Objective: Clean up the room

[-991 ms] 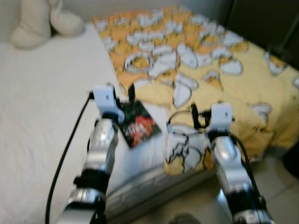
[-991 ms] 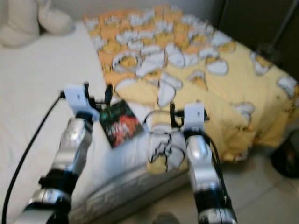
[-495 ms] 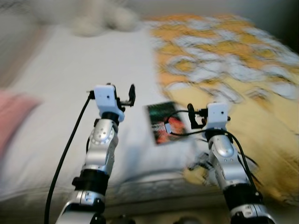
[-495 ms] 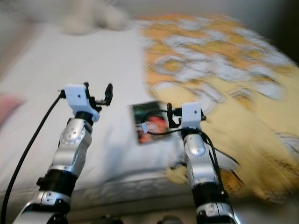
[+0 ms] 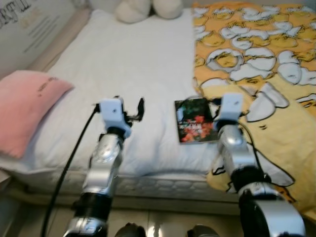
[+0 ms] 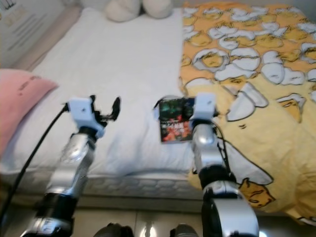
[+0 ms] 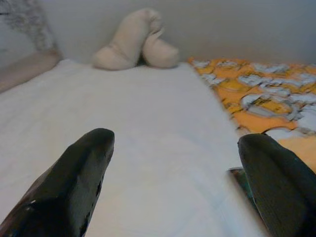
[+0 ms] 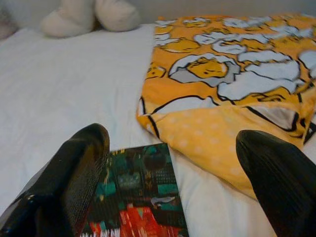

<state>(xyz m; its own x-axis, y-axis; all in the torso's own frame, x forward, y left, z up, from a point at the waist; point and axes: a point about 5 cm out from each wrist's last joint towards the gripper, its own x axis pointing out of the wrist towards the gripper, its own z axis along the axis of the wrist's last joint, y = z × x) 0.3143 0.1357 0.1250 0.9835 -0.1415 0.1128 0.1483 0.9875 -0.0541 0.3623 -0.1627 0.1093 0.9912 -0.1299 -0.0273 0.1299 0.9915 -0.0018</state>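
A dark book (image 5: 194, 121) with a red and green cover lies flat on the white bed sheet (image 5: 133, 59), beside the edge of a yellow blanket (image 5: 256, 54) with an egg pattern. My right gripper (image 8: 173, 138) is open and hovers just over the book's near right corner, touching nothing. The book (image 8: 136, 197) lies between and below its fingers. My left gripper (image 5: 136, 111) is open too, held over bare sheet to the left of the book, with nothing between its fingers (image 7: 84, 168).
A pink pillow (image 5: 27, 106) lies at the bed's left side. A cream plush toy (image 5: 143, 7) rests at the far end by the wall. The mattress front edge (image 5: 158, 185) runs just below my arms, with tiled floor beneath.
The camera has swung left and steadied, bringing the pink pillow into view. The book now lies under my right gripper instead of beside the left one. Both grippers stay open.
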